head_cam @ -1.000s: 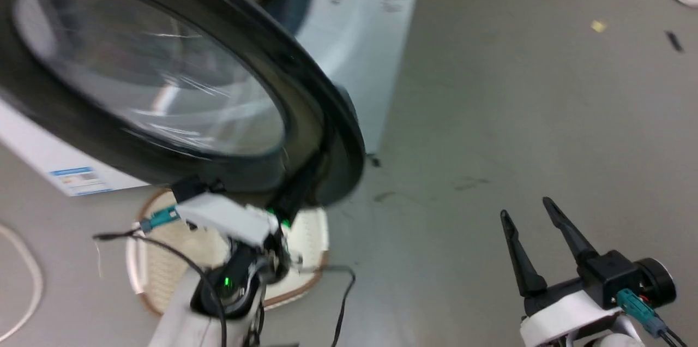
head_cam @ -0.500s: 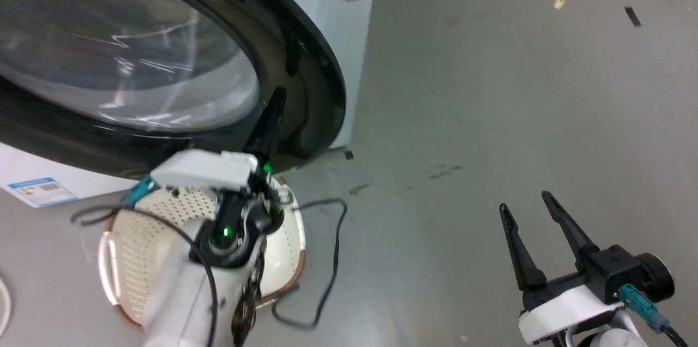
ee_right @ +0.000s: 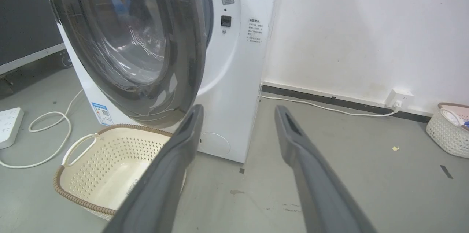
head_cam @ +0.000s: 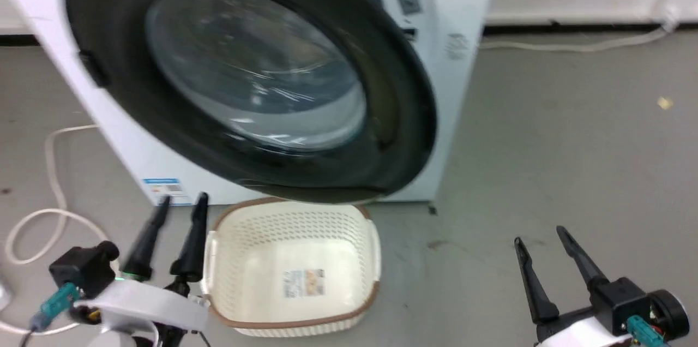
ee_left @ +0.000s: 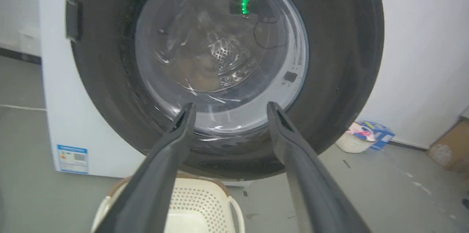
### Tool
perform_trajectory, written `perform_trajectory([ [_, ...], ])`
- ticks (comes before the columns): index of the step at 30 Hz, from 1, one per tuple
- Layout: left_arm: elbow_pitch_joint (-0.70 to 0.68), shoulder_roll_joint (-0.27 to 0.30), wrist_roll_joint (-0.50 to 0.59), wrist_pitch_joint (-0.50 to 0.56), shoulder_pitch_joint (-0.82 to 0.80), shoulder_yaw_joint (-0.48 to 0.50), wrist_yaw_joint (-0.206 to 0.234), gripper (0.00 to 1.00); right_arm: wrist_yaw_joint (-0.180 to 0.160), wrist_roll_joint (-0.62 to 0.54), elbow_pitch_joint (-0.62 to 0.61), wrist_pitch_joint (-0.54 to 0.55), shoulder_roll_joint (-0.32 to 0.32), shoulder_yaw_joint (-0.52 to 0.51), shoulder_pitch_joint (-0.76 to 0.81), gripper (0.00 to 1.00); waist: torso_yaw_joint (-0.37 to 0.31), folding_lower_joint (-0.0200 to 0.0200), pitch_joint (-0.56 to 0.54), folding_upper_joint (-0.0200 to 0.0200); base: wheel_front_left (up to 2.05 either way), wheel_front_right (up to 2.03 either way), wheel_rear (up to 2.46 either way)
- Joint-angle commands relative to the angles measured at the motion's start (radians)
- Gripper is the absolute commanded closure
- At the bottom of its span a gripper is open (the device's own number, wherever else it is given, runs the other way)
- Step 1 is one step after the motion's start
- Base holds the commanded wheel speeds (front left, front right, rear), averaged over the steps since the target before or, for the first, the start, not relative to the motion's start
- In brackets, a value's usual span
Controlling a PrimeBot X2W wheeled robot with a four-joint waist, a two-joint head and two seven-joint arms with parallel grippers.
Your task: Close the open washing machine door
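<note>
Left pincer (head_cam: 182, 198) has drawn back, parted and empty; the washing machine door (head_cam: 256, 79) has swung only partway shut, seemingly still unlatched. Right pincer (head_cam: 539, 235) likewise gapes empty.

The grey floor (head_cam: 545, 145) carries the white washer (head_cam: 463, 74), a cream basket (head_cam: 256, 243) before it, and a looped cable (head_cam: 52, 172).
</note>
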Motion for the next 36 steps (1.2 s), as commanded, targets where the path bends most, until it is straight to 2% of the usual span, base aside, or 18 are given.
perform_trajectory([
  [1, -0.029, -0.019, 0.090, -0.005, 0.020, 0.031, 0.017, 0.00, 0.001, -0.002, -0.005, -0.004, -0.003, 0.001, 0.017, 0.00, 0.052, 0.0001, -0.041, -0.0001, 0.00, 0.00, 0.00],
  [2, -0.077, -0.054, 0.257, -0.005, 0.068, 0.077, 0.042, 0.00, 0.001, 0.000, -0.007, -0.004, -0.006, 0.006, 0.026, 0.00, 0.072, 0.0001, -0.049, -0.0001, 0.00, 0.00, 0.00],
  [3, -0.101, -0.075, 0.324, -0.005, 0.093, 0.093, 0.050, 0.00, 0.001, 0.001, -0.009, -0.004, -0.008, 0.008, 0.029, 0.00, 0.081, 0.0001, -0.052, -0.0001, 0.00, 0.00, 0.00],
  [4, -0.101, -0.075, 0.324, -0.005, 0.093, 0.093, 0.050, 0.00, 0.001, 0.001, -0.009, -0.004, -0.008, 0.008, 0.029, 0.00, 0.081, 0.0001, -0.052, -0.0001, 0.00, 0.00, 0.00],
  [5, -0.138, -0.114, 0.438, -0.005, 0.137, 0.121, 0.071, 0.00, 0.001, 0.005, -0.014, -0.004, -0.008, 0.013, 0.035, 0.00, 0.099, 0.0001, -0.056, -0.0001, 0.00, 0.00, 0.00],
  [6, -0.138, -0.114, 0.438, -0.005, 0.137, 0.121, 0.071, 0.00, 0.001, 0.005, -0.014, -0.004, -0.008, 0.013, 0.035, 0.00, 0.099, 0.0001, -0.056, -0.0001, 0.00, 0.00, 0.00],
  [7, -0.163, -0.149, 0.519, -0.005, 0.175, 0.140, 0.085, 0.00, 0.001, 0.009, -0.017, -0.004, -0.008, 0.020, 0.041, 0.00, 0.115, 0.0001, -0.059, -0.0001, 0.00, 0.00, 0.00],
  [9, -0.168, -0.159, 0.558, -0.005, 0.190, 0.143, 0.090, 0.00, 0.001, 0.011, -0.018, -0.004, -0.009, 0.024, 0.043, 0.00, 0.123, 0.0001, -0.059, -0.0001, 0.00, 0.00, 0.00],
  [10, -0.162, -0.169, 0.625, -0.005, 0.213, 0.136, 0.090, 0.00, 0.001, 0.014, -0.019, -0.004, -0.011, 0.033, 0.047, 0.00, 0.139, 0.0001, -0.059, -0.0001, 0.00, 0.00, 0.00],
  [14, -0.146, -0.186, 0.685, -0.005, 0.225, 0.117, 0.082, 0.00, 0.001, 0.022, -0.013, -0.004, -0.013, 0.050, 0.054, 0.00, 0.164, 0.0001, -0.062, -0.0001, 0.00, 0.00, 0.00],
  [15, -0.143, -0.204, 0.695, -0.005, 0.224, 0.122, 0.080, 0.00, 0.001, 0.029, -0.007, -0.004, -0.020, 0.072, 0.055, 0.40, 0.182, 0.0001, -0.061, -0.0001, 0.00, 0.00, 0.00],
  [16, -0.143, -0.204, 0.695, -0.005, 0.224, 0.122, 0.080, 0.00, 0.001, 0.029, -0.007, -0.004, -0.020, 0.072, 0.055, 0.40, 0.182, 0.0001, -0.061, -0.0001, 0.00, 0.00, 0.00],
  [17, -0.144, -0.212, 0.699, -0.005, 0.221, 0.126, 0.079, 0.00, 0.001, 0.034, -0.007, -0.004, -0.026, 0.082, 0.053, 1.00, 0.191, 0.0001, -0.059, -0.0001, 0.00, 0.00, 0.00],
  [24, -0.142, -0.254, 0.709, -0.005, 0.180, 0.151, 0.047, 0.00, 0.001, 0.076, -0.022, 0.025, -0.112, 0.184, -0.038, 1.00, 0.250, 0.0001, 0.001, -0.0001, 0.00, 0.00, 0.00],
  [33, -0.151, -0.294, 0.729, -0.005, 0.107, 0.154, 0.015, 0.00, 0.001, 0.213, 0.022, 0.122, -0.318, 0.287, -0.302, 1.00, 0.325, 0.0001, 0.123, -0.0001, 0.00, 0.00, 0.00],
  [36, -0.151, -0.306, 0.733, -0.005, 0.090, 0.151, 0.011, 0.00, 0.001, 0.290, 0.073, 0.152, -0.360, 0.282, -0.381, 1.00, 0.351, 0.0001, 0.147, -0.0001, 0.00, 0.00, 0.00],
])
